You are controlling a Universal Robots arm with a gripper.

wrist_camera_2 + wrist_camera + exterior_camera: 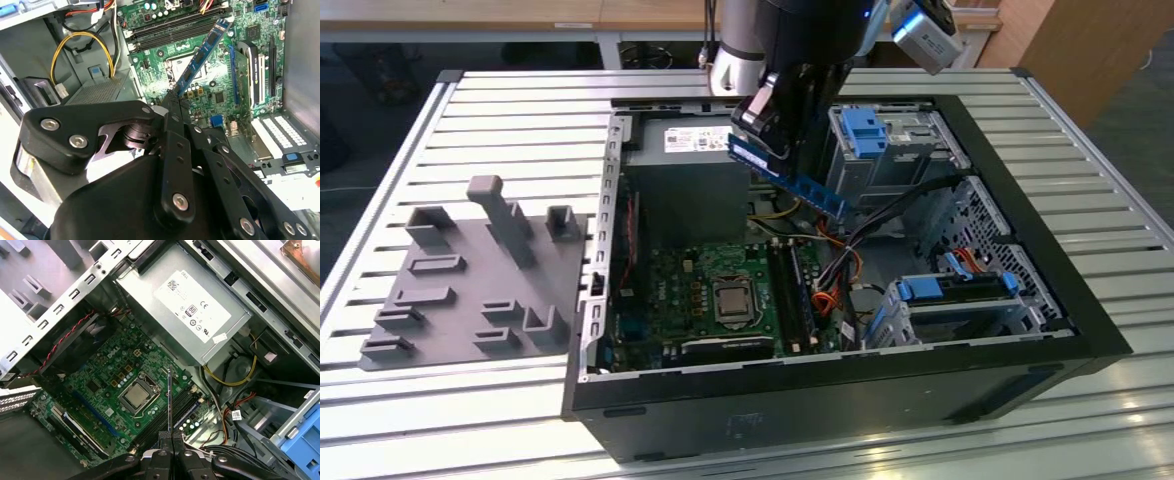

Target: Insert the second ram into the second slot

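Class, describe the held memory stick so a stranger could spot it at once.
Find the open black computer case. Above its green motherboard, the gripper holds the second ram: a thin, flat blue strip, tilted, unlike the chunky blue drive-bay latches.

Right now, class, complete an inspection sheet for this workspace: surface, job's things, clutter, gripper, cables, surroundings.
Surface: slatted metal table carrying an open computer case.
Job's things: blue ram stick held tilted above the motherboard, not seated in a slot.
Clutter: grey fixture tray beside the case, on the exterior view's left.
Gripper: gripper shut on the middle of the ram stick.
Cables: yellow wires looped near the power supply.
Surroundings: wooden furniture beyond the table.
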